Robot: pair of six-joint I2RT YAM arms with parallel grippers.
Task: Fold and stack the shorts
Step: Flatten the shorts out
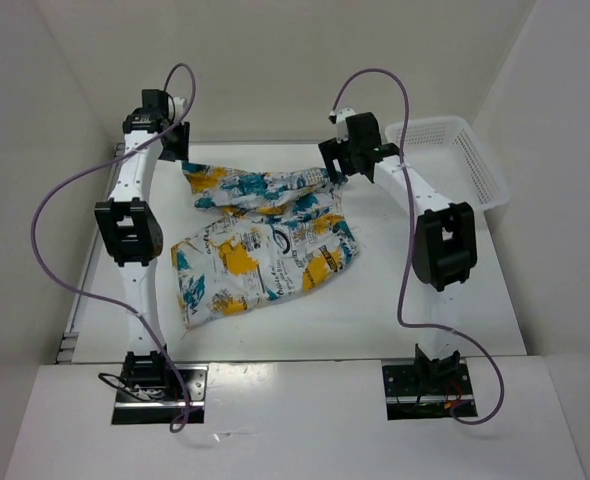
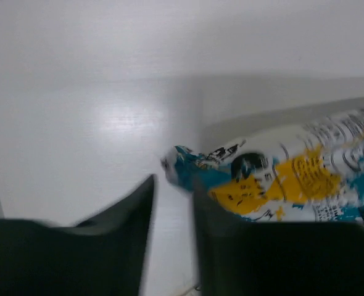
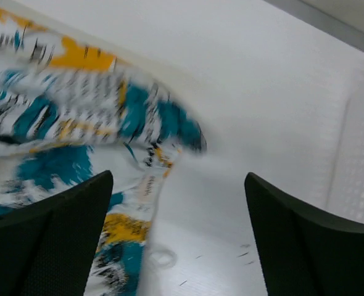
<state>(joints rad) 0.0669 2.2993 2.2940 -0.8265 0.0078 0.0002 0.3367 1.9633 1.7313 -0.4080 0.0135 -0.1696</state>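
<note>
The shorts (image 1: 260,240), white with teal, yellow and black print, lie crumpled across the middle of the table, with one part bunched along the far side. My left gripper (image 1: 178,150) hovers at the shorts' far left corner. In the left wrist view the gripper (image 2: 173,185) has a narrow gap showing bare table, and the shorts' corner (image 2: 188,166) lies just ahead of the fingertips. My right gripper (image 1: 337,168) hovers at the far right corner. In the right wrist view it (image 3: 176,185) is wide open and empty above the edge of the shorts (image 3: 139,117).
A white plastic lattice basket (image 1: 455,160) stands at the back right of the table, and its wall shows in the right wrist view (image 3: 361,166). White walls enclose the table on the left, back and right.
</note>
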